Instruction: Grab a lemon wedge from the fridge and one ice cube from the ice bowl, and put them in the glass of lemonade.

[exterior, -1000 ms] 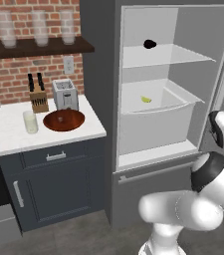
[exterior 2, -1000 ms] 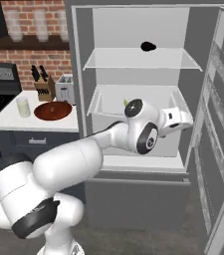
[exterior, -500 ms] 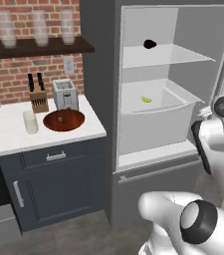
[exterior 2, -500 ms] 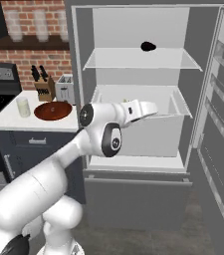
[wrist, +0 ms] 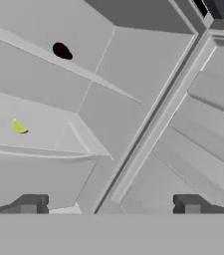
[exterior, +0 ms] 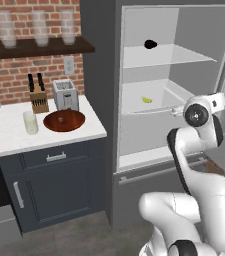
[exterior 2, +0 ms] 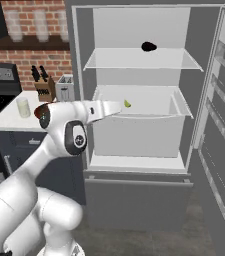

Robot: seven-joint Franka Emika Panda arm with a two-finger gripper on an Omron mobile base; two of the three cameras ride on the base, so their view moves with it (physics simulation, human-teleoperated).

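Lemon wedge [wrist: 18, 127] beyond spread fingers [wrist: 31, 204]

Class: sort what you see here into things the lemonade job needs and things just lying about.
Needed: lemon wedge in the open fridge; ice bowl; glass of lemonade; the gripper, jaws open.

Lying about: dark lump on the upper shelf; toaster; knife block; frosted glasses.
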